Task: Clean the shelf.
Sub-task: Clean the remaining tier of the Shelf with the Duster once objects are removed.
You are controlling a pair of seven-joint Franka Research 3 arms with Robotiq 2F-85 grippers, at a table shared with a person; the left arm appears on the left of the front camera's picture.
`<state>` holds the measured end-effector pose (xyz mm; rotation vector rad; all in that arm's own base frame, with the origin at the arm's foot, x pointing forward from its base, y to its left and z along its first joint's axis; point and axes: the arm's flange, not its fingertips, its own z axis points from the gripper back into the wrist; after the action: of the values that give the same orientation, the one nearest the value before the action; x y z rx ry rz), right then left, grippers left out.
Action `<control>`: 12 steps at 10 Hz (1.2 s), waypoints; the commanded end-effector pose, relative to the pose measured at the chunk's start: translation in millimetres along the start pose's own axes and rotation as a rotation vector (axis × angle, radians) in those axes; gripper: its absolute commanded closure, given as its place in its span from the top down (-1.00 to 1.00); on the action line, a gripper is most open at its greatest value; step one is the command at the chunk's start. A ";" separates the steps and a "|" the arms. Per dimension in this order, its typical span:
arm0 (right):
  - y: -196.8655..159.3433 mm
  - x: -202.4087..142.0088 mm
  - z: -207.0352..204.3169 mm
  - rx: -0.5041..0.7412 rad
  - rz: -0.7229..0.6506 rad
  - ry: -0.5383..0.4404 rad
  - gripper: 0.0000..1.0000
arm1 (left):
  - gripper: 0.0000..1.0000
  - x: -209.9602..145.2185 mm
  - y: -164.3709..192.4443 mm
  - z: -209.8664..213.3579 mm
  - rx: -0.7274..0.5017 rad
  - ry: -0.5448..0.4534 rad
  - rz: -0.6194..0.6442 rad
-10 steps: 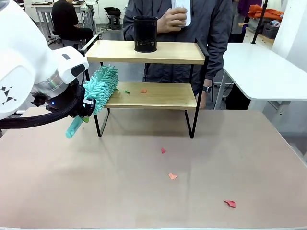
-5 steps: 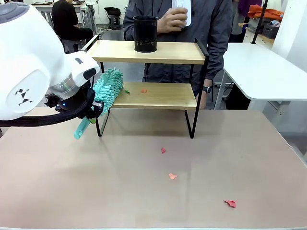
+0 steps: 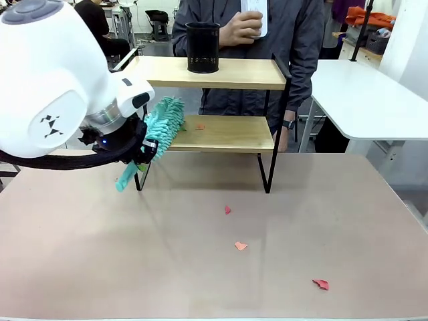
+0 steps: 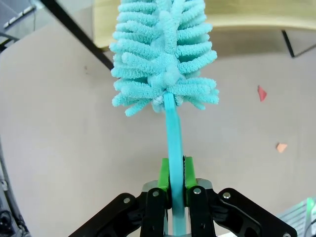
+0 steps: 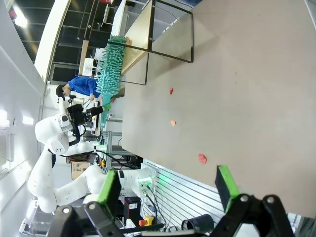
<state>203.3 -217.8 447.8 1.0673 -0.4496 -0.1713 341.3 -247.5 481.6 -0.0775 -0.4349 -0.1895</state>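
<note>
Right hand (image 5: 167, 186) stands wide and empty, well short of the shelf (image 3: 221, 137), which sits far back on the tabletop (image 3: 100, 267). Three scraps (image 3: 241, 246) lie in front of the shelf. Left hand (image 4: 174, 173) clamps the duster (image 4: 165, 54) handle, with the head at the left end of the shelf's lower board. One red bit (image 3: 200, 126) lies on that board, so sweeping looks unfinished. A cup (image 3: 202, 47) stands on the top board.

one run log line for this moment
left gripper: shut on duster | duster: head at left end of shelf, lower board | right gripper: open, empty | table: three scraps
</note>
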 end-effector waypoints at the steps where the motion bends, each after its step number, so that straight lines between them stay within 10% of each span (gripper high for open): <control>1: 1.0 1.6 0.3 0.015 0.027 -0.012 1.00 | -0.75 4.4 -6.7 -1.0 -0.048 0.066 -0.119; 9: 1.0 1.6 0.3 0.015 0.027 -0.012 1.00 | -0.75 -9.0 12.2 38.6 -0.397 0.278 -0.754; 12: 1.0 1.6 0.3 0.015 0.027 -0.012 1.00 | -0.75 -4.2 35.9 55.0 -0.504 0.312 -0.782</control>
<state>203.3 -217.9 447.8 1.0673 -0.4496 -0.1713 315.4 -211.5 515.7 -0.3241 -0.0779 -1.0723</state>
